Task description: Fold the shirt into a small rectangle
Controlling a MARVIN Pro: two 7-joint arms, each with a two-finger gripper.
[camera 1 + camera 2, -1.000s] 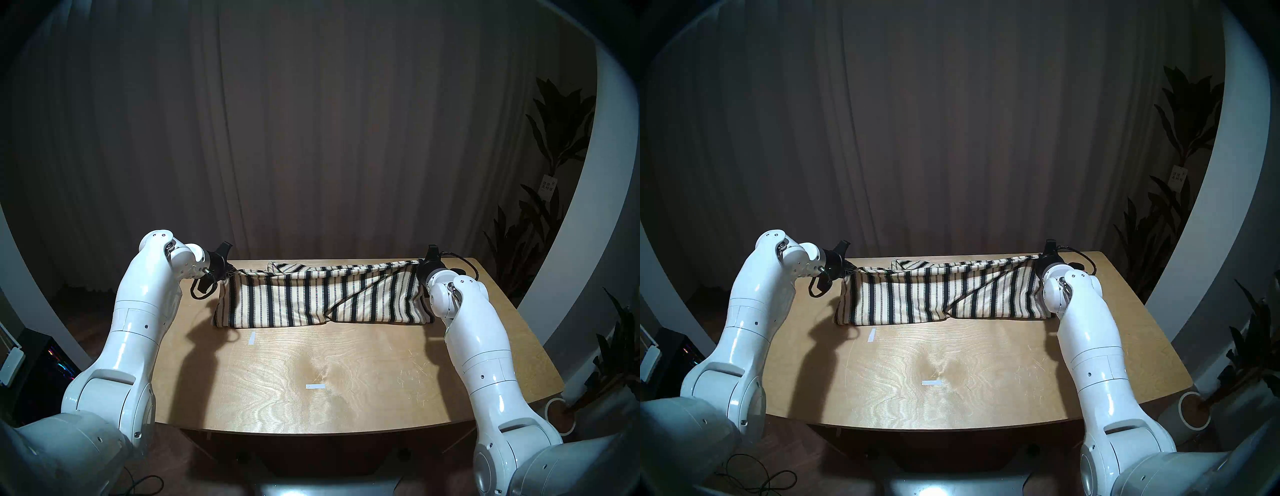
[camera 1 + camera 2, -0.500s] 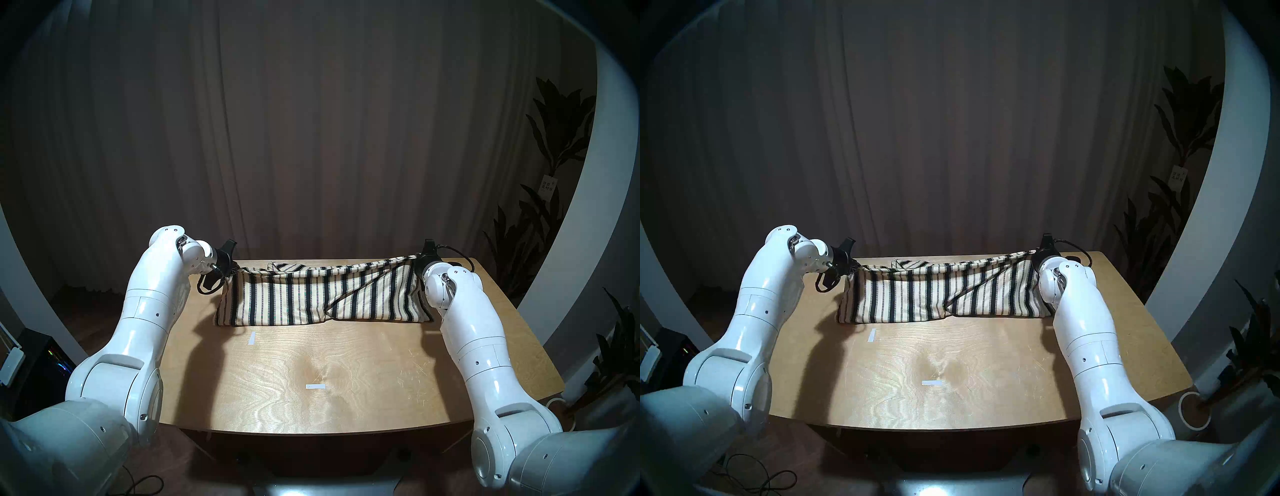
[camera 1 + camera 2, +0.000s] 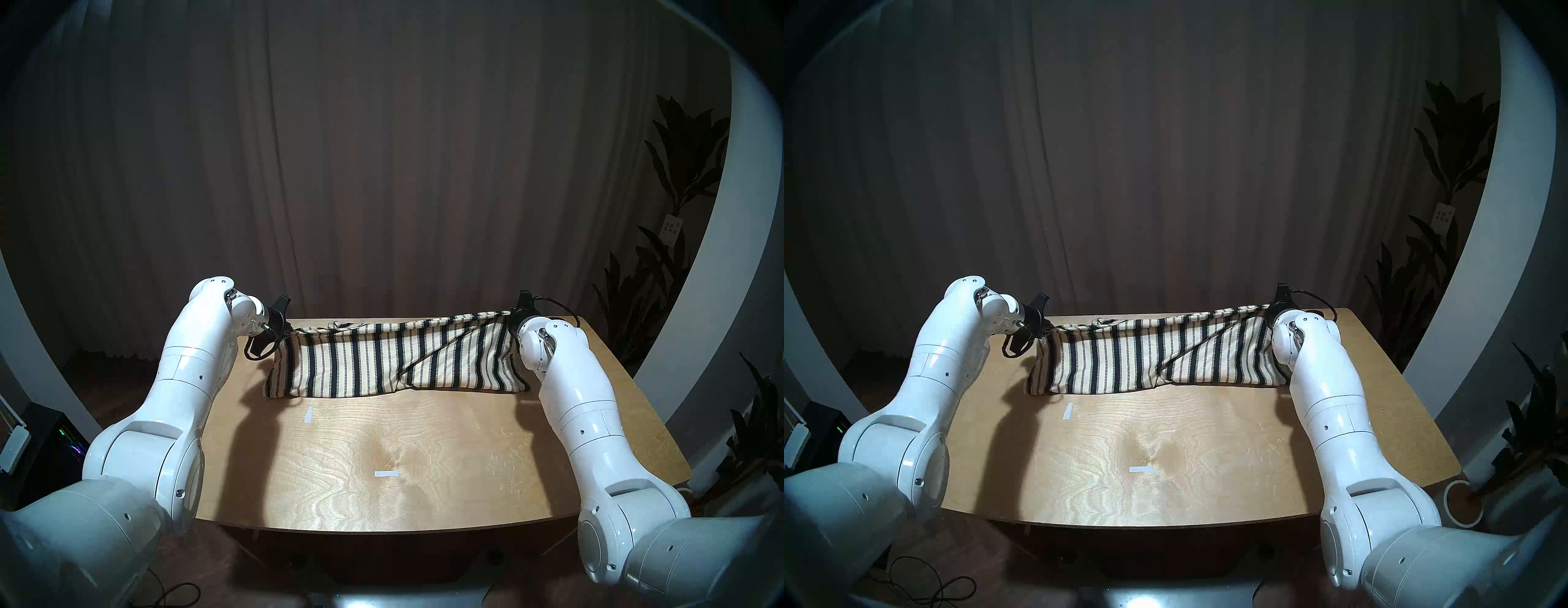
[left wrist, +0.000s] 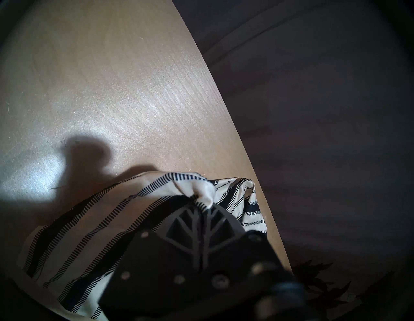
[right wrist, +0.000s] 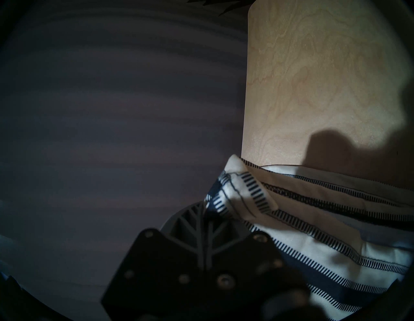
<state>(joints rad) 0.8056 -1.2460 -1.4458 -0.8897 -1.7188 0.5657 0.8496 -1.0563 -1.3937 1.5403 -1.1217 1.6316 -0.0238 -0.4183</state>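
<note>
- We hold the shirt [image 3: 394, 361] stretched over the far half of the table [image 3: 424, 458], its lower fold resting on the wood.
- Our left gripper [image 4: 202, 207] and right gripper [image 5: 205, 207] each pinch an upper corner.

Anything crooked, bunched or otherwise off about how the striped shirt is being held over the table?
Slightly. The shirt hangs uneven: the right end effector holds its corner higher than the left end effector, and a diagonal crease runs across the right half. Its lower edge rests on the table. No damage shows.
</note>
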